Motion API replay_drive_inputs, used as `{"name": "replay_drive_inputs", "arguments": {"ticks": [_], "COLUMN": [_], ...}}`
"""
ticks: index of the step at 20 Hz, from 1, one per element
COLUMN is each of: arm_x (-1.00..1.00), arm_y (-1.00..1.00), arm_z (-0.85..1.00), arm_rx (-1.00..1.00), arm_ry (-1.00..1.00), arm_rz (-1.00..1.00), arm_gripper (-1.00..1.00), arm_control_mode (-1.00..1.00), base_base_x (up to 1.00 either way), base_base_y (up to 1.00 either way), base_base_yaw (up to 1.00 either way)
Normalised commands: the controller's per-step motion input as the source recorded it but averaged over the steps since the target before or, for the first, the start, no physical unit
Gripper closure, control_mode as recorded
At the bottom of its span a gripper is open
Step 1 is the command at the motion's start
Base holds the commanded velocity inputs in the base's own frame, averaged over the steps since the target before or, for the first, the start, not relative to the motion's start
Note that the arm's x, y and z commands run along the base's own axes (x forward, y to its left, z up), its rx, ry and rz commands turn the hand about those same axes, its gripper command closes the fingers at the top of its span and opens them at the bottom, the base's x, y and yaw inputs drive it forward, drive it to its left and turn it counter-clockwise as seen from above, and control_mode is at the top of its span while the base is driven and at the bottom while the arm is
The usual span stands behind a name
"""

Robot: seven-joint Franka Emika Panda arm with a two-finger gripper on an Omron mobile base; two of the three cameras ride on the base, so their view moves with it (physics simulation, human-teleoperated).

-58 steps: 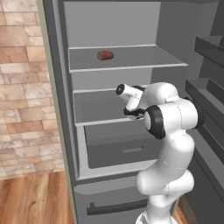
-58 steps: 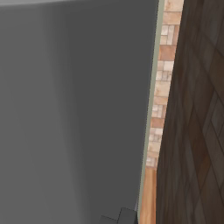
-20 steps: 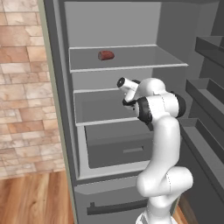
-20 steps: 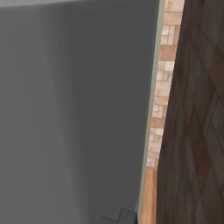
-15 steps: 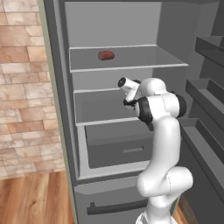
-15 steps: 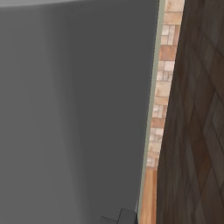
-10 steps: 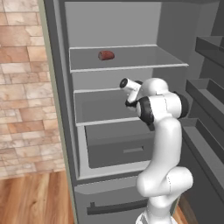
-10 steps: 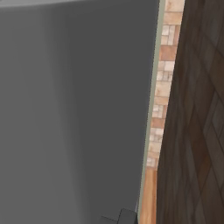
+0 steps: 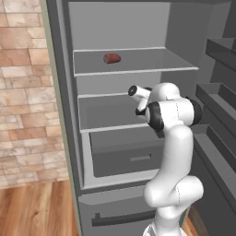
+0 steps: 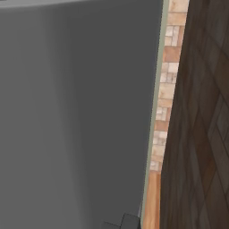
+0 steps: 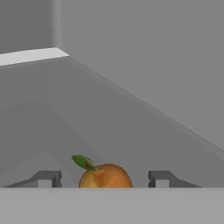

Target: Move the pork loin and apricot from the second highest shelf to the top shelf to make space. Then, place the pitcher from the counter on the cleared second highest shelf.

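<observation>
- Apricot point(image 11: 105, 176) sits low in the hand view, orange with a small green leaf, resting on the second highest shelf point(image 11: 109, 127).
- Gripper point(image 11: 104, 178): we see its two dark fingertips point(image 11: 46, 178) standing either side of the apricot, a clear gap on each side, neither tip touching the fruit, so the hand is spread and grasping nothing.
- Left base view: we see the white arm reaching into the open fridge, hand end at the second highest shelf point(image 9: 110, 128); the gripper itself is hidden behind the wrist there.
- Pork loin point(image 9: 112, 58) lies on the top shelf point(image 9: 138, 71), toward its left side, reddish-brown, on its side.
- Grey drawer point(image 9: 129, 157) sits just below the lower shelf, closed.
- Fridge door racks point(image 9: 219, 97) stand at the right edge of that view; brick wall point(image 9: 23, 92) and wood floor point(image 9: 37, 209) at left.
- Right base view: we get a flat grey fridge panel point(image 10: 76, 112), a strip of brick, and a dark wooden surface at right.
</observation>
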Motion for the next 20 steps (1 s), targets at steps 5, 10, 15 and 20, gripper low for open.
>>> {"name": "replay_drive_inputs", "arguments": {"ticks": [5,10,15,20], "arm_x": [-0.04,-0.18,-0.62,-0.74], "arm_y": [0.00,0.00,0.29,0.77], "arm_z": [-0.42,-0.29,0.05,0.28], "arm_rx": [0.00,0.00,-0.02,-0.12], "arm_ry": [-0.02,-0.06,-0.18,-0.14], "arm_rz": [0.00,0.00,0.00,0.00], "arm_gripper": [1.00,1.00,1.00,1.00], "arm_control_mode": [-1.00,-1.00,-1.00,-1.00], "base_base_x": [0.00,0.00,0.00,0.00], "base_base_y": [0.00,0.00,0.00,0.00], "base_base_yaw": [0.00,0.00,0.00,0.00]}}
